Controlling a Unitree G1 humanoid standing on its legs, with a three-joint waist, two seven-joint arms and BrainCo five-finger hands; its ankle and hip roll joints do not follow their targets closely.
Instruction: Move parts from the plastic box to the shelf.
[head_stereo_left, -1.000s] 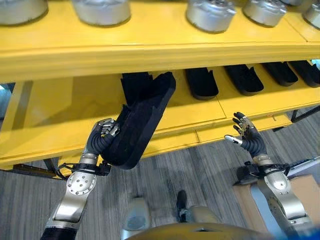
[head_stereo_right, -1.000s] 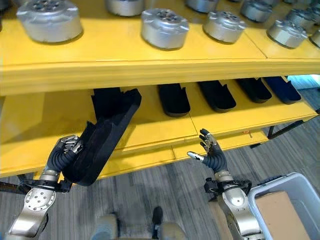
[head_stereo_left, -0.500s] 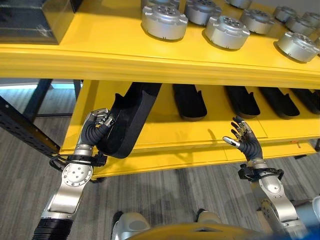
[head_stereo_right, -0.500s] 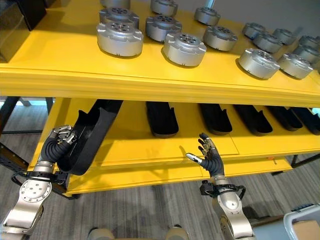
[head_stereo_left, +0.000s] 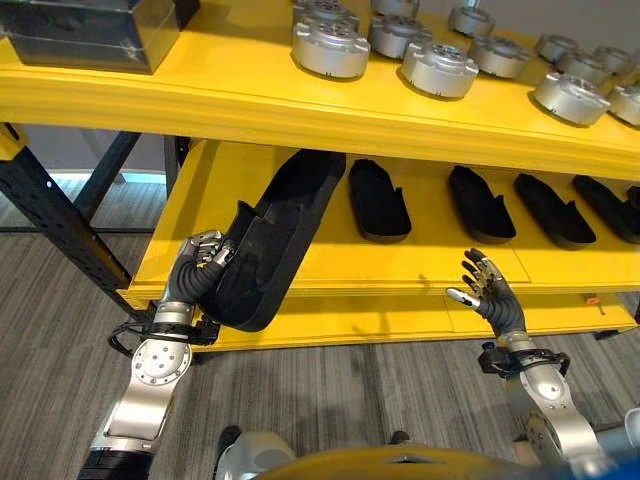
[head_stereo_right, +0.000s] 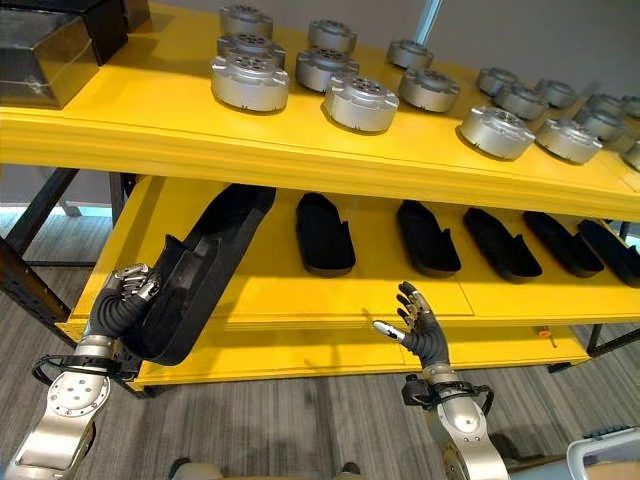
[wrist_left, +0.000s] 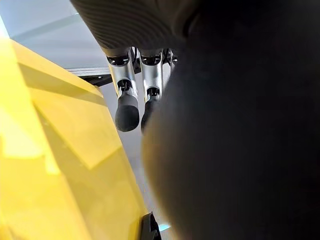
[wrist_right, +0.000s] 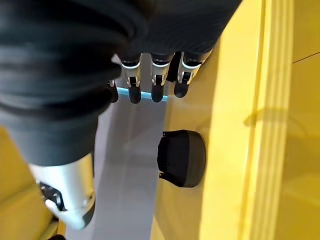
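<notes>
My left hand (head_stereo_left: 197, 270) is shut on a long black curved part (head_stereo_left: 275, 240), gripping its lower end in front of the yellow shelf (head_stereo_left: 330, 268). The part tilts up and away, its far end reaching over the lower shelf level beneath the upper board. In the left wrist view the black part (wrist_left: 240, 140) bulks close beside my fingers (wrist_left: 127, 107). My right hand (head_stereo_left: 487, 294) is open and holds nothing, fingers spread in front of the lower shelf's front edge. Several matching black parts (head_stereo_left: 378, 200) lie in a row on the lower level.
Several round silver metal housings (head_stereo_right: 248, 82) stand on the upper shelf level, and a dark box (head_stereo_right: 40, 55) sits at its left end. A black shelf leg (head_stereo_left: 50, 222) slants down at the left. Grey plank floor (head_stereo_left: 400, 370) lies below. A grey plastic box corner (head_stereo_right: 605, 462) shows at lower right.
The camera view has shifted up and back, so more of the upper shelf shows. The black part's far end now lies further over the lower shelf level. The right hand stays open.
</notes>
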